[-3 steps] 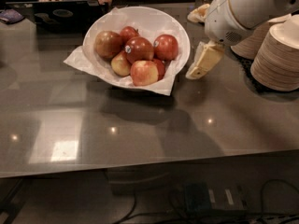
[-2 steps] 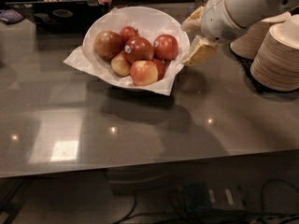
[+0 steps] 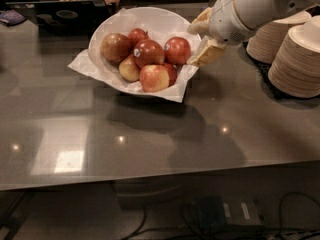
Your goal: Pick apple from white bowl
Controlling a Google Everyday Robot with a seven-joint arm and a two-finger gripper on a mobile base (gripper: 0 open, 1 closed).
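Hovering at the right rim of the white bowl (image 3: 150, 13), in the upper middle of the frame, the gripper (image 3: 195, 45) has its jaws spread wide, one pale finger above and one below, with nothing between them. The apple (image 3: 177, 50) lies just left of it, at the right side of the pile, leaning against a darker stickered apple (image 3: 148, 53) and sitting above the yellow-blushed apples (image 3: 154, 78) at the front.

The apple looks firm and fairly heavy for its size, and its glossy skin will likely be slippery, so a pinch near the top or bottom curve could squirt it out. The widest part of its round body seems the best place to take hold, with the jaws closing level on opposite sides. Its neighbours touch it on the left, so there is little room there for a finger. The crinkled paper (image 3: 82, 64) lining the bowl is loose and could catch. The bowl rests on the grey tabletop (image 3: 150, 149).
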